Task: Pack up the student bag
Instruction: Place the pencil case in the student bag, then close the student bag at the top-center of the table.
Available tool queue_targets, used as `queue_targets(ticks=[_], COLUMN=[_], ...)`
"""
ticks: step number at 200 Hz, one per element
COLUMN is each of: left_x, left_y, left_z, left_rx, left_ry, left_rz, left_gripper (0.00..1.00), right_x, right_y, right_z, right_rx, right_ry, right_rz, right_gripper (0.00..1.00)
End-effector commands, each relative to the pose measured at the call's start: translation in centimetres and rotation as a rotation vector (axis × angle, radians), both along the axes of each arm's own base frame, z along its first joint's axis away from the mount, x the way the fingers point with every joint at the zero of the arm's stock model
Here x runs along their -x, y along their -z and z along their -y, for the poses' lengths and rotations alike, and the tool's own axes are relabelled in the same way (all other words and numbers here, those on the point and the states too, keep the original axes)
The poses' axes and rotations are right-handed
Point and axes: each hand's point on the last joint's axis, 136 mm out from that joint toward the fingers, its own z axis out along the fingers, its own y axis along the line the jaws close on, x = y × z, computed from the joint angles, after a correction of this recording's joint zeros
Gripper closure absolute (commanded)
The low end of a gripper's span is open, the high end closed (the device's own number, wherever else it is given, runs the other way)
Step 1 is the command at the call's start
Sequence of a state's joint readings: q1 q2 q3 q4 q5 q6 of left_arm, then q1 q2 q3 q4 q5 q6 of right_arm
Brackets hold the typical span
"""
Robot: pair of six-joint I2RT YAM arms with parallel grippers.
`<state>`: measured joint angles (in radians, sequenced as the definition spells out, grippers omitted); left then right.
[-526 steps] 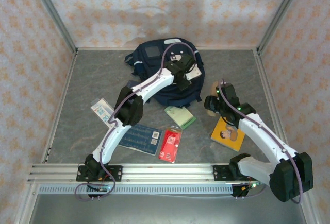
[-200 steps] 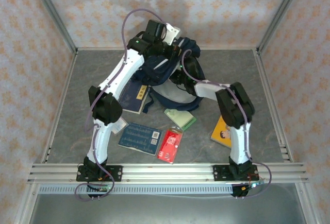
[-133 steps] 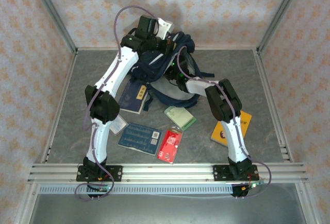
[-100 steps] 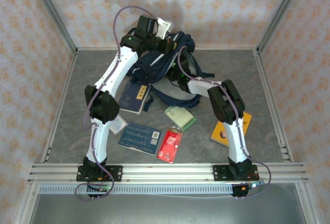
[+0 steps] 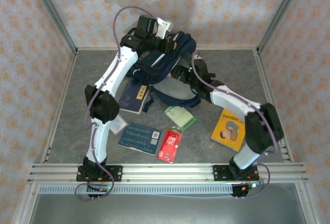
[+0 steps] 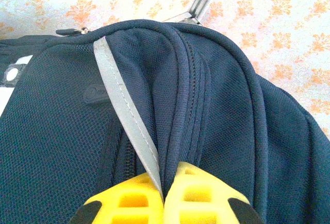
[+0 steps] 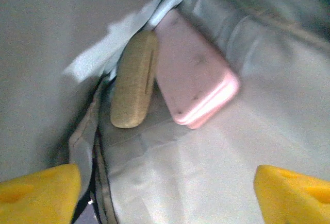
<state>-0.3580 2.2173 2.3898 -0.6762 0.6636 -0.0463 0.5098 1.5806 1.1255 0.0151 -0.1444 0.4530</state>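
One student bag. Inside it: one tan case, one pink case. On the bench: one navy book, one yellow book, one blue card sheet, one red packet, one green pouch.

The left arm stands tall and reaches far forward. At its tip the left gripper has its yellow fingers pressed together, pinching a fold of the student bag. The right arm bends sharply at an elbow thrown out to its right, forearm running forward and left. The right gripper holds its fingers wide apart
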Motion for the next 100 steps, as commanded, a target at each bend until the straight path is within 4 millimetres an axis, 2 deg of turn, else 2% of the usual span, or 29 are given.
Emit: queue_targets(ticks=[1, 23, 28, 37, 41, 55, 65, 82, 100], left_x=[-1.0, -0.4, -0.2, 0.2, 0.3, 0.7, 1.0, 1.7, 2.4], left_y=[-4.4, -2.4, -2.0, -1.2, -0.7, 0.7, 1.7, 3.3, 3.5], left_z=[1.2, 2.8, 3.2, 4.0, 4.4, 5.7, 6.5, 7.5, 7.7], left_rx=[0.098, 0.069, 0.064, 0.051, 0.045, 0.025, 0.006, -0.025, -0.029], left_ry=[0.021, 0.050, 0.059, 0.069, 0.072, 0.084, 0.088, 0.095, 0.086], left_rz=[0.136, 0.103, 0.096, 0.084, 0.076, 0.054, 0.037, 0.002, -0.034], left_gripper=[1.00, 1.00, 1.00, 1.00, 1.00, 1.00, 1.00, 1.00, 0.80], right_x=[3.5, 7.5, 8.4, 9.9, 10.7, 13.0, 14.5, 16.6, 17.8], right_y=[0.2, 0.0, 0.3, 1.2, 1.0, 2.4, 3.5, 5.1, 6.1], right_z=[4.5, 5.6, 5.7, 5.8, 5.8, 4.9, 4.5, 4.2, 4.8], right_rx=[0.156, 0.167, 0.159, 0.148, 0.130, 0.103, 0.112, 0.166, 0.214], right_ry=[0.088, 0.028, 0.010, -0.023, -0.038, -0.111, -0.152, -0.196, -0.196], right_rz=[-0.038, -0.035, -0.042, -0.074, -0.074, -0.119, -0.162, -0.213, -0.243], right_gripper=[0.21, 0.32, 0.37, 0.52, 0.58, 0.69, 0.72, 0.71, 0.68])
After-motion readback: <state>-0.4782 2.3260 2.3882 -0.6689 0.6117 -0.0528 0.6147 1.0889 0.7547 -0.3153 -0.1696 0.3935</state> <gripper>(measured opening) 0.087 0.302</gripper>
